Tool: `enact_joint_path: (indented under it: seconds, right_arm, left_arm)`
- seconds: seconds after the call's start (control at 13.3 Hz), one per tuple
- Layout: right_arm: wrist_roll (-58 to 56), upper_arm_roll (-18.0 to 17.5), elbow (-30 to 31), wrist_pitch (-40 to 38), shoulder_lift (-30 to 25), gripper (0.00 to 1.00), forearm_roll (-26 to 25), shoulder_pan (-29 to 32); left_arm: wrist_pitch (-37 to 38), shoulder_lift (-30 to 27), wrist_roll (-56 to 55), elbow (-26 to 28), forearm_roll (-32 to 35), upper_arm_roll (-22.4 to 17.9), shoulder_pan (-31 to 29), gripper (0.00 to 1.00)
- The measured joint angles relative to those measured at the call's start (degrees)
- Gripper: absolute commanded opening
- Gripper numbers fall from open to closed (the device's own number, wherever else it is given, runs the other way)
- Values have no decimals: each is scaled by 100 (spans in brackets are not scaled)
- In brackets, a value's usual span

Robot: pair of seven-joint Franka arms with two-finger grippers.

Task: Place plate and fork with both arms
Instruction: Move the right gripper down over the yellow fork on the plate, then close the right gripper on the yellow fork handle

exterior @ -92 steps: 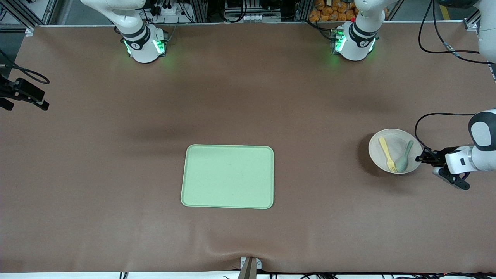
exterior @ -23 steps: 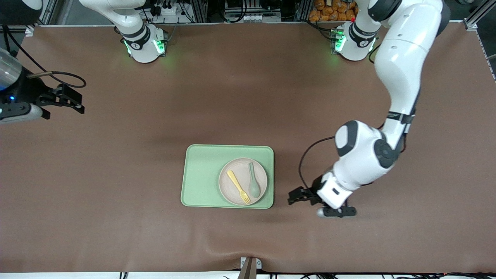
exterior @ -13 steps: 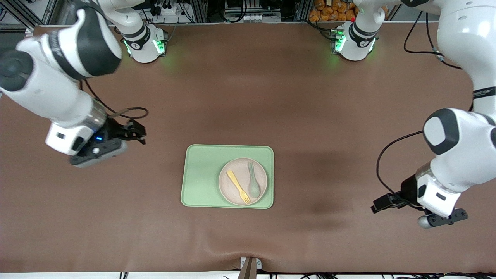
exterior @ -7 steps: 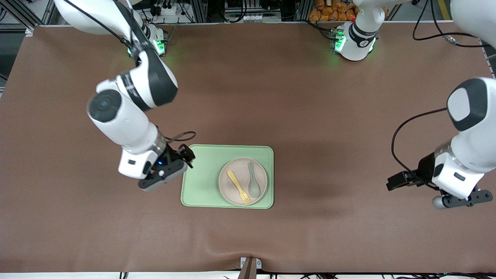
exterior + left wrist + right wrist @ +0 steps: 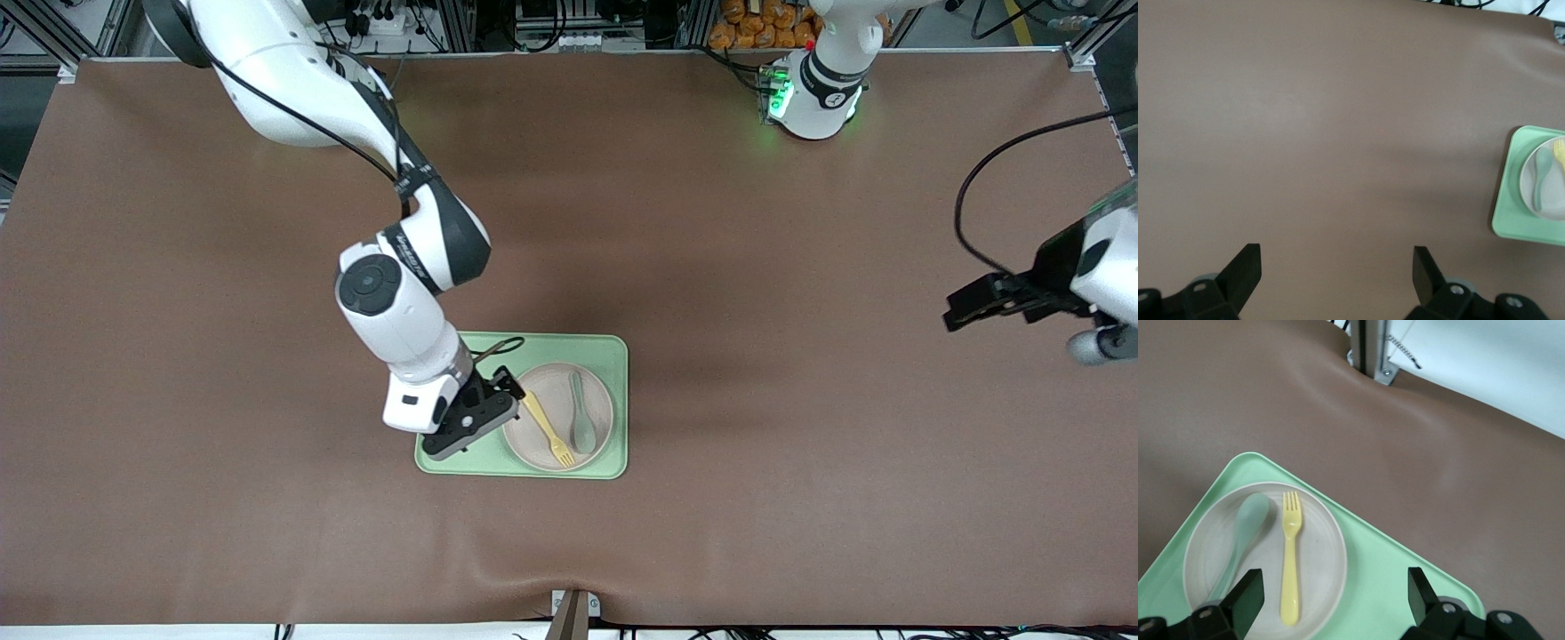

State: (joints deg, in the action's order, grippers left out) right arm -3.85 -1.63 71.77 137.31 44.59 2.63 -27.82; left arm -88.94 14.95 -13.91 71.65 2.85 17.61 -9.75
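The right gripper [image 5: 502, 384] is seen over the tray [image 5: 462, 356], at the plate's rim on the side toward the right arm's end of the table, close to the handle end of the fork [image 5: 547, 430]. Its fingers [image 5: 1245, 597] are spread wide and nothing is held between them; in the right wrist view the fork [image 5: 1291, 557] lies in the gap framed by the two fingers, well below them. The plate [image 5: 597, 400] rests flat inside the tray, in the half toward the left arm's end of the table, and fills most of that half. The fork is laid on the plate at a slant, with its tines at the edge nearer to the front camera. A pale grey-green spoon [image 5: 581, 416] is laid just beside it on the plate, on the side toward the left arm's end, its bowl also nearer to the front camera. The tray is set on the brown table [image 5: 222, 498], about midway between the two arms' ends. The left gripper [image 5: 965, 304] is held in the air over bare table at the left arm's end, well apart from the tray; its fingers [image 5: 1241, 270] are fully parted and empty, and the tray with the plate [image 5: 1538, 193] is caught at the edge of the left wrist view.
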Motion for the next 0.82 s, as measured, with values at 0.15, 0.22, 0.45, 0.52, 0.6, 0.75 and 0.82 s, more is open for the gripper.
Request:
enact_joint_path:
  seconds: [0.15, 0.22, 0.45, 0.52, 0.6, 0.75, 0.82]
  right_arm:
    - [27, 6, -316, 126, 409, 85, -4, -74]
    - [28, 7, -460, 137, 580, 82, -5, -93]
    - [29, 8, -650, 136, 878, 82, -8, -129]
    - [30, 9, -660, 135, 932, 82, -9, -149]
    - [30, 9, -666, 135, 980, 82, -9, -180]
    - [44, 8, -667, 134, 1056, 82, -13, -252]
    - [58, 9, -668, 134, 1087, 82, -26, -278]
  left_arm:
    - [100, -379, 301, 273, -1, -13, -238, 100]
    - [137, -621, 486, 481, -3, -65, -293, 100]
    - [158, -1351, 896, 1157, -51, -715, 181, 100]
    - [212, -1517, 1112, 1305, -56, -1011, 453, 100]
    - [334, -1620, 1323, 1395, -57, -1211, 640, 100]
    - [494, -1689, 1527, 1469, -59, -1458, 837, 100]
    - [533, -1689, 1560, 1479, -76, -1567, 916, 100]
